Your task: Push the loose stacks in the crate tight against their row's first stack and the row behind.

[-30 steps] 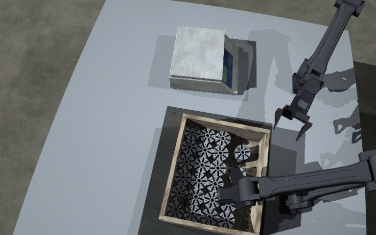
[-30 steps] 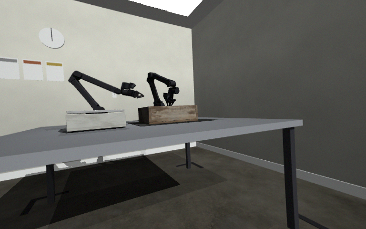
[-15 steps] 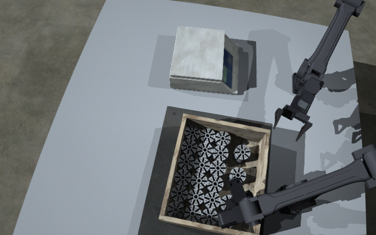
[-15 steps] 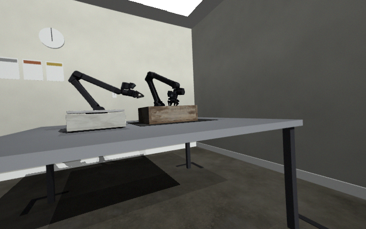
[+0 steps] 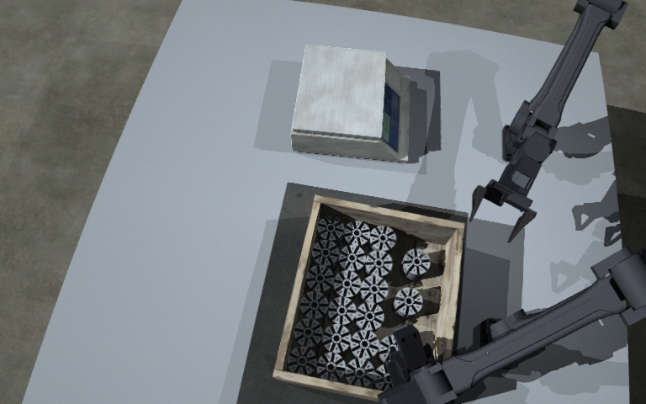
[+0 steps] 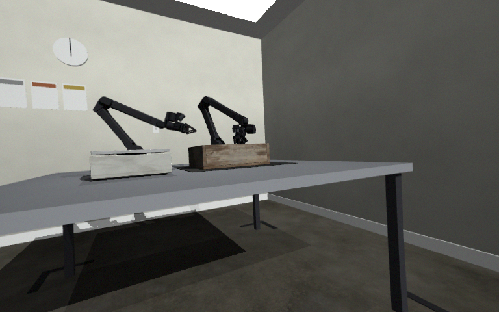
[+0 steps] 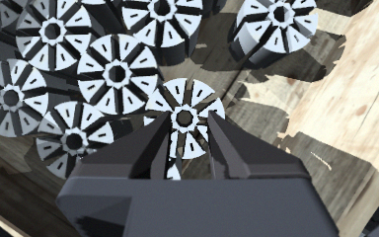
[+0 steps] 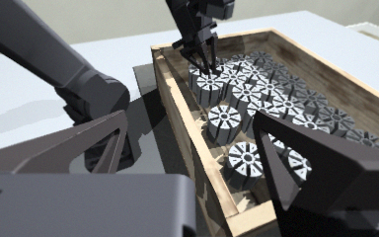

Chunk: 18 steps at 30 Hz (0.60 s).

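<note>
Silver slotted stacks stand in rows in the wooden crate (image 5: pixel 388 212) (image 8: pixel 271 215). Two loose stacks stand apart near its right wall in the top view: the upper one (image 5: pixel 415 261) (image 8: pixel 248 158) and the lower one (image 5: pixel 408 301) (image 8: pixel 224 117) (image 7: pixel 280 14). A third front-row stack (image 7: pixel 183 124) (image 8: pixel 210 82) stands lower down, beside the row behind. My left gripper (image 7: pixel 189 118) (image 8: pixel 210 72) is partly open, its fingertips over that third stack, apparently gripping nothing; the arm hides its fingers in the top view. My right gripper (image 5: pixel 490 231) (image 8: pixel 189 117) is wide open and empty outside the crate.
A metal scale (image 5: pixel 339 93) (image 6: pixel 130 165) stands beyond the crate's upper side in the top view. A dark mat (image 5: pixel 262 300) lies under the crate. Gaps separate the two loose stacks from each other and from the row behind. Crate walls rise around the stacks.
</note>
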Each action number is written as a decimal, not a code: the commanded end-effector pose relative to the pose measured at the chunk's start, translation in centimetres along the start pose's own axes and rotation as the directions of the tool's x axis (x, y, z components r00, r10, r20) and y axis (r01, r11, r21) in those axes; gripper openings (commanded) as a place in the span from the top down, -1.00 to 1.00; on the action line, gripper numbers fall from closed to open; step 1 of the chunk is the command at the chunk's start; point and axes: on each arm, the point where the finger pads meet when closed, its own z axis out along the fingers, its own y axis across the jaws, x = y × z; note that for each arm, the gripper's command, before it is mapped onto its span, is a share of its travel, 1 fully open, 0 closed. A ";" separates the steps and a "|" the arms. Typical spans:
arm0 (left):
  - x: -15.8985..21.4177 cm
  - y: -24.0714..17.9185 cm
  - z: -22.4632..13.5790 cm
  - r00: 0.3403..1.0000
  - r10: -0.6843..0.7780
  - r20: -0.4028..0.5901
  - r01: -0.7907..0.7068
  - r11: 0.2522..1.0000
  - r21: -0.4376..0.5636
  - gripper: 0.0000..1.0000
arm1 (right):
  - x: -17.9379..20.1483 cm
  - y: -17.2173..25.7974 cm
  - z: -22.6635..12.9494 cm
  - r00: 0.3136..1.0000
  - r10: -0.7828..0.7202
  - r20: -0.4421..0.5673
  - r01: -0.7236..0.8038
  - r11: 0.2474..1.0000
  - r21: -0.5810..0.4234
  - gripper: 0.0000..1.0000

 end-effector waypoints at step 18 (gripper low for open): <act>-5.8 -5.1 1.8 0.931 -0.314 -0.185 0.294 0.947 -0.128 1.00 | -3.0 -3.6 -4.0 0.995 0.034 0.093 -0.047 0.990 0.135 -1.00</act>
